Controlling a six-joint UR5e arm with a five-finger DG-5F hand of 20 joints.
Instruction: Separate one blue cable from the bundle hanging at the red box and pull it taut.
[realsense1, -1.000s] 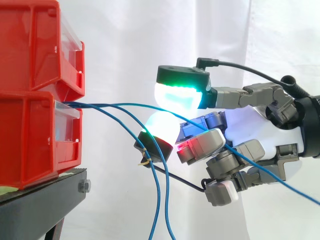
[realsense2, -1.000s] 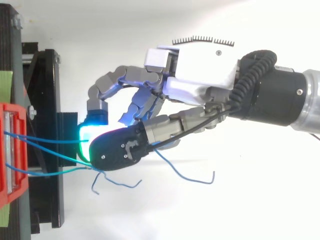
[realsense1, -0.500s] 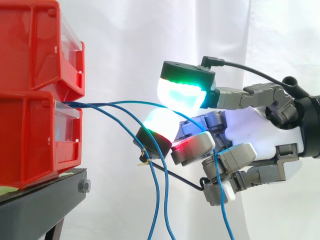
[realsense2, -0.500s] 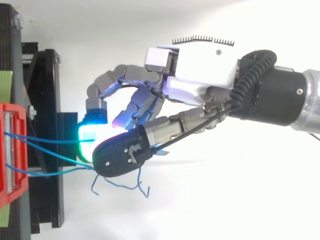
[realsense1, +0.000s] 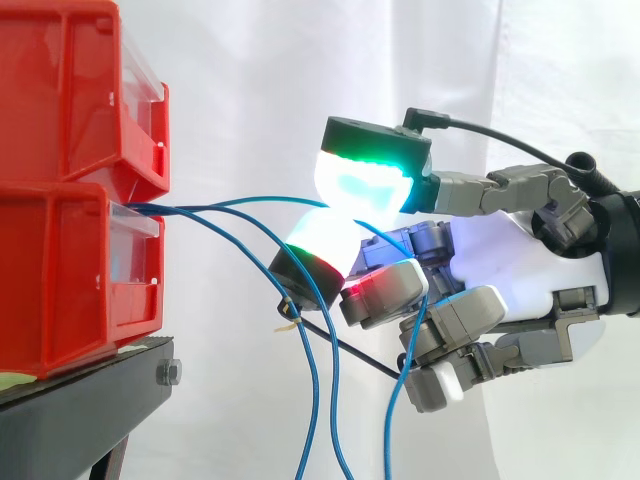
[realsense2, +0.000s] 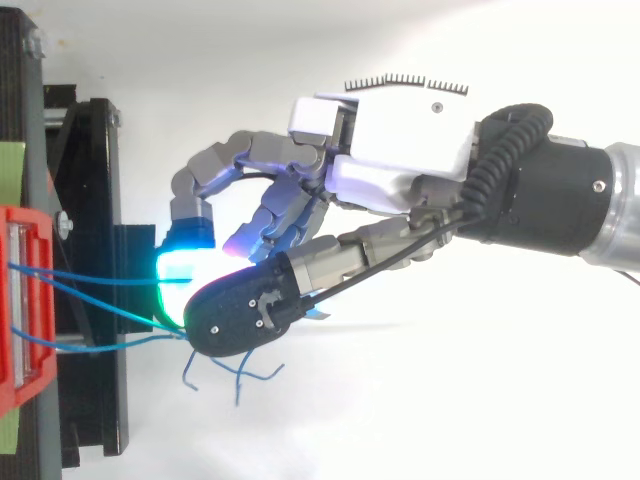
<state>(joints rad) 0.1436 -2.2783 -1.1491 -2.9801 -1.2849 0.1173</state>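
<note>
Beside the red box (realsense1: 70, 270), we found the robot hand (realsense1: 520, 240) pinching one blue cable (realsense1: 240, 203) between two glowing pads (realsense1: 360, 190), near the hanging bundle (realsense1: 316, 380). We judged a hard pull could slip the thin strand free or drag its neighbours.

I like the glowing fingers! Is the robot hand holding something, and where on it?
Yes. The hand pinches one blue cable between two glowing pads, partway along its length; the rest hangs down.
</note>
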